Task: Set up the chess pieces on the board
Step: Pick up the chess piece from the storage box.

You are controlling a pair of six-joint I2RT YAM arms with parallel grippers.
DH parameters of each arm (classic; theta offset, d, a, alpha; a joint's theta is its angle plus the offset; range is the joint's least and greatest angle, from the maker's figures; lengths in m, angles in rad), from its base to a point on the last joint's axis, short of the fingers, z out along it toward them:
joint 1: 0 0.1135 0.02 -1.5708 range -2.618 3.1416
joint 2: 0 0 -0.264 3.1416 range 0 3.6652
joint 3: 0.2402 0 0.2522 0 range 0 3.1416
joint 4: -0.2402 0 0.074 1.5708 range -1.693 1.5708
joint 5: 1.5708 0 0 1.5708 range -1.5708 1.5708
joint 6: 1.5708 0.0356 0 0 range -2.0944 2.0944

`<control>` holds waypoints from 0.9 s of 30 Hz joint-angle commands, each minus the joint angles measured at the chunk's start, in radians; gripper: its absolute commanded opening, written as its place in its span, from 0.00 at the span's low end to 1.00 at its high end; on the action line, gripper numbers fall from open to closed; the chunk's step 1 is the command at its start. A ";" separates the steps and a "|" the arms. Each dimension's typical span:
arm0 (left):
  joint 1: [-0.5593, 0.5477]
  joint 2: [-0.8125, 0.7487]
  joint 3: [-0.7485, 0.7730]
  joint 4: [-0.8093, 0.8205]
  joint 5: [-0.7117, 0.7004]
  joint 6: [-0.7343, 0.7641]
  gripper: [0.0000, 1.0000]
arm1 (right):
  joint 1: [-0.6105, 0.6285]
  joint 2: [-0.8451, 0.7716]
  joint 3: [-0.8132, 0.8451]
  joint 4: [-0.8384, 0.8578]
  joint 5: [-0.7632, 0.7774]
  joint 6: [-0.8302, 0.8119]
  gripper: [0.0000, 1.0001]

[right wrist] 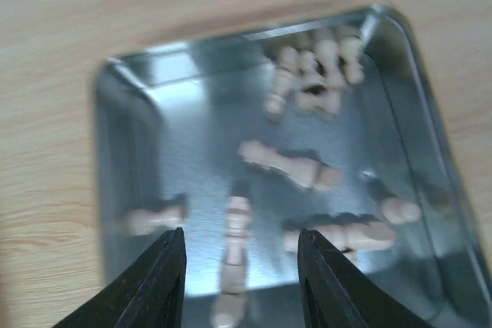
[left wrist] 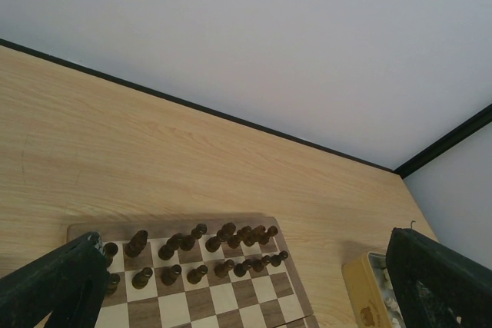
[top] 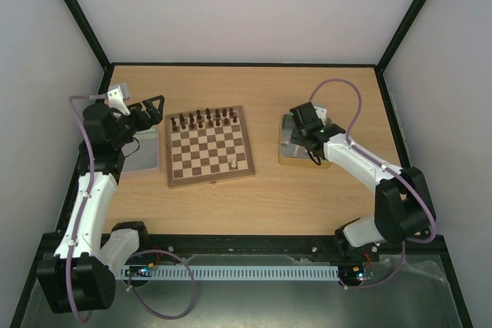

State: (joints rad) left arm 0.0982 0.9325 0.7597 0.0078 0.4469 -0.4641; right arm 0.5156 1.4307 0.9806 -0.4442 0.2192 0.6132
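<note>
The board (top: 201,160) lies mid-table, with dark pieces (top: 206,119) on its two far rows and one cream chess piece (top: 233,164) standing near its right front corner. More cream chess pieces (right wrist: 286,163) lie loose in a metal tin (right wrist: 192,113). My right gripper (right wrist: 240,232) hovers open over that tin, and a cream piece (right wrist: 234,255) lies on the tin floor between its fingers. My left gripper (top: 152,110) is wide open beside the board's far left corner and holds nothing. In the left wrist view the board (left wrist: 231,301) and dark pieces (left wrist: 223,240) sit between its fingers.
The gold-sided tin (top: 300,159) sits right of the board. Its corner (left wrist: 365,293) also shows in the left wrist view. A second grey tin (top: 142,157) lies under the left arm, left of the board. Black frame rails and white walls enclose the table.
</note>
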 commanded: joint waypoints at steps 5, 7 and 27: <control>-0.003 -0.001 -0.007 0.010 0.005 -0.004 1.00 | -0.130 0.047 -0.109 0.039 -0.096 -0.020 0.38; -0.003 -0.001 -0.006 0.010 0.004 -0.002 1.00 | -0.140 0.075 -0.108 0.037 -0.066 -0.021 0.37; -0.004 0.013 -0.010 0.018 0.002 -0.006 1.00 | -0.226 0.229 -0.067 0.152 -0.017 -0.058 0.21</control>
State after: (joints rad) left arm 0.0982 0.9390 0.7597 0.0082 0.4469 -0.4641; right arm 0.3050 1.6386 0.8787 -0.3267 0.1612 0.5503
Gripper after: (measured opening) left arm 0.997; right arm 0.217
